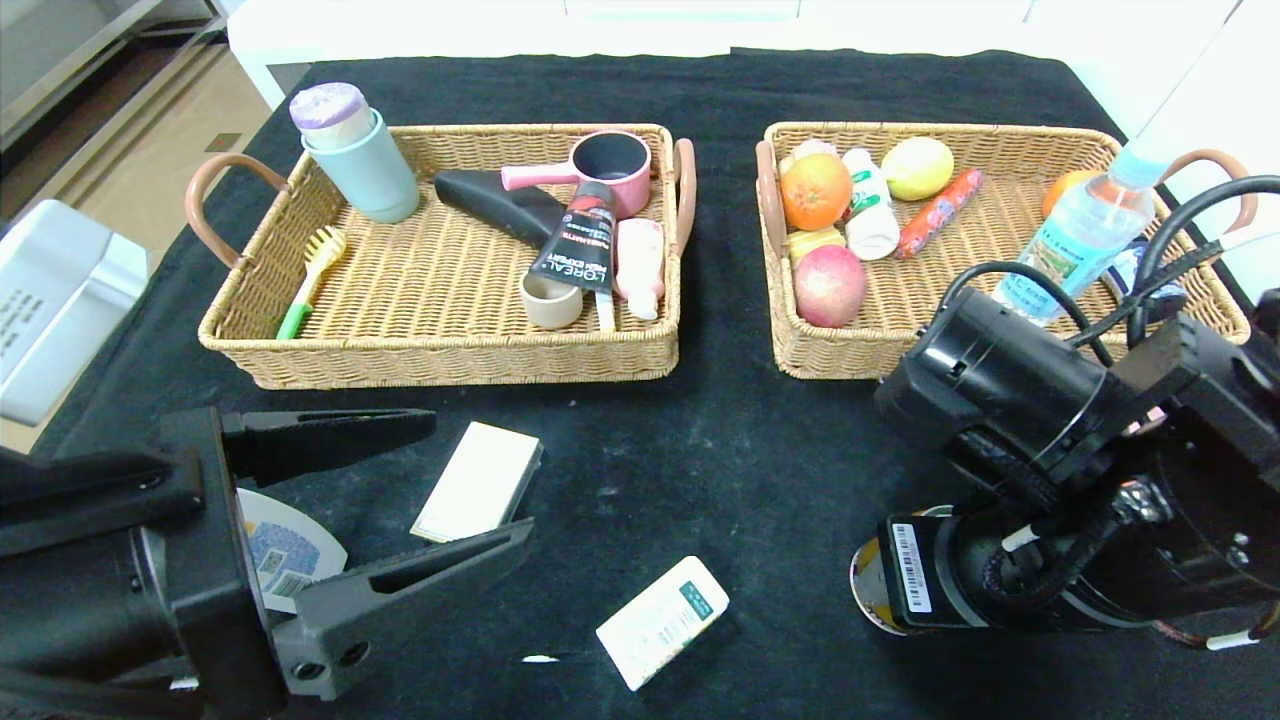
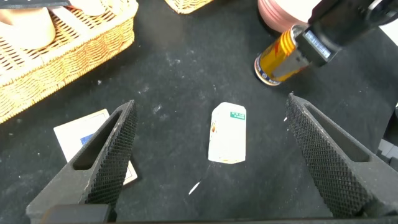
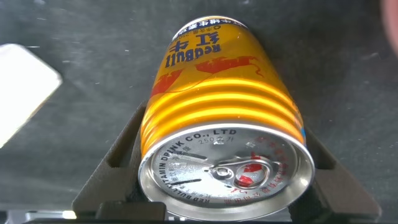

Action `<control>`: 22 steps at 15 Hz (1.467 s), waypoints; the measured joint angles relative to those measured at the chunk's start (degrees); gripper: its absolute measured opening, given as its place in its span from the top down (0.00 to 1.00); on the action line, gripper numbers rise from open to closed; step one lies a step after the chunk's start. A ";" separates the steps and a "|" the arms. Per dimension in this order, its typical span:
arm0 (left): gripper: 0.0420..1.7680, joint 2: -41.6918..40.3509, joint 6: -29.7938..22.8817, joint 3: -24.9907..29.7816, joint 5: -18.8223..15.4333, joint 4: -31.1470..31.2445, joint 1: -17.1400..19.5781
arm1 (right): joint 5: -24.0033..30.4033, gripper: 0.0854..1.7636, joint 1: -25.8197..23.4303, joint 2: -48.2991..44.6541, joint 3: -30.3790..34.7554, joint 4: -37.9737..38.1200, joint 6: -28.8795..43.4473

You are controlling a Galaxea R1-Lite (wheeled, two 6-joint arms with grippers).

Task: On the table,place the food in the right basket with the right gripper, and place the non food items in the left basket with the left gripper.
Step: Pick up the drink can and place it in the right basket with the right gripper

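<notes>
Gripping: right gripper pinched the gold can between its fingers, low over the table.
Packet: white packet lay between both grippers.
Left gripper: fingers spread, white packet between them.
</notes>
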 joint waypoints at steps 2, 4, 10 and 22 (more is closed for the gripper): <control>0.03 0.05 0.00 0.05 0.00 0.06 -0.01 | -0.10 0.34 0.52 -1.60 -0.41 0.06 -0.56; 0.03 0.09 0.00 0.06 0.01 0.17 -0.09 | -0.13 0.34 0.79 -3.28 -1.46 0.11 -3.07; 0.03 0.13 -0.06 0.17 0.15 0.23 -1.11 | -4.32 0.34 0.02 -6.12 -9.07 -0.60 -8.02; 0.03 0.09 -0.01 0.35 0.17 -0.02 -1.11 | -17.16 0.35 -8.87 -3.36 -13.14 -22.05 -19.66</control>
